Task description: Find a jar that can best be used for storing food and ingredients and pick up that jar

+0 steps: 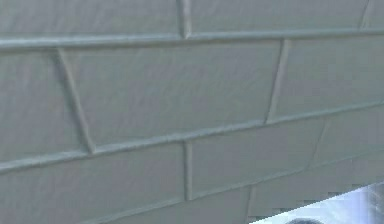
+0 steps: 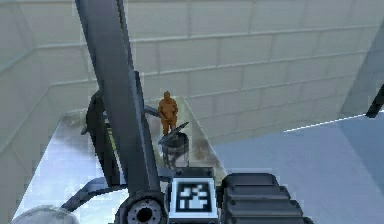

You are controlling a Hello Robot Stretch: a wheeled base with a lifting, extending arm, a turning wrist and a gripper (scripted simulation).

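Nearby, orange-brown figure (image 2: 167, 106) beside grey pot (image 2: 178, 143)

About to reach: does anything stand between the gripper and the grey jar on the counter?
Nothing visible does. The grey jar stands on the counter just beyond the gripper; the orange object is farther out, behind the jar.

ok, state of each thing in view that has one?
orange figure: upright on the counter.
dark vessel: standing on the counter, just in front of the figure; contents can't be told.
glassy round thing: cut off by the bottom left corner; lid can't be told.
pincer: low by the bottom edge; cannot tell whether it holds anything.
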